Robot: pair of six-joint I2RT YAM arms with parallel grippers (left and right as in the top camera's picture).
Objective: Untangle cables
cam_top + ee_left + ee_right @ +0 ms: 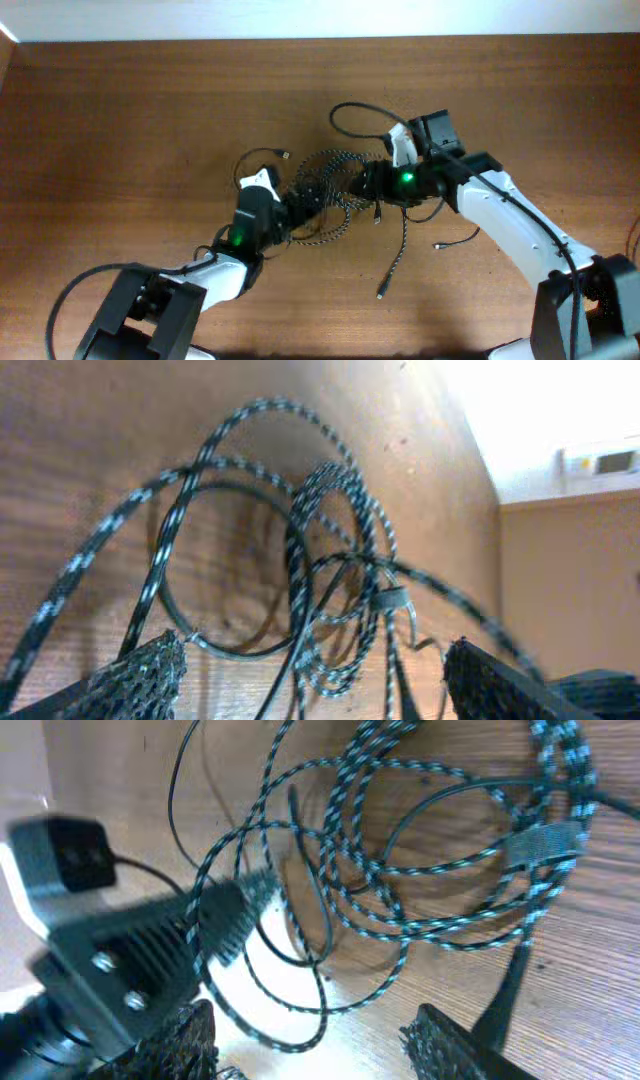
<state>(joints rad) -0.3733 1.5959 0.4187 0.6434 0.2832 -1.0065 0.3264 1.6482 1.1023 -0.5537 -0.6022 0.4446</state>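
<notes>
The braided black-and-white cable (338, 160) lies in a tangled coil at the table's middle, and one end trails to a plug (382, 292). The plain black cable (345, 108) loops out behind the coil and to the left, ending in a plug (283, 155). My left gripper (300, 200) is at the coil's left side. It is open (310, 682), with braided strands (330, 510) and a black loop (200, 635) between its fingers. My right gripper (365, 180) is at the coil's right side. It is open (310, 1045) over braided loops (400, 870).
The table is brown wood (150, 100). A grey strap (545, 840) wraps the braided bundle. The left gripper's body (120, 950) is close in front of my right gripper. A thin black lead with a small plug (437, 245) lies under the right arm.
</notes>
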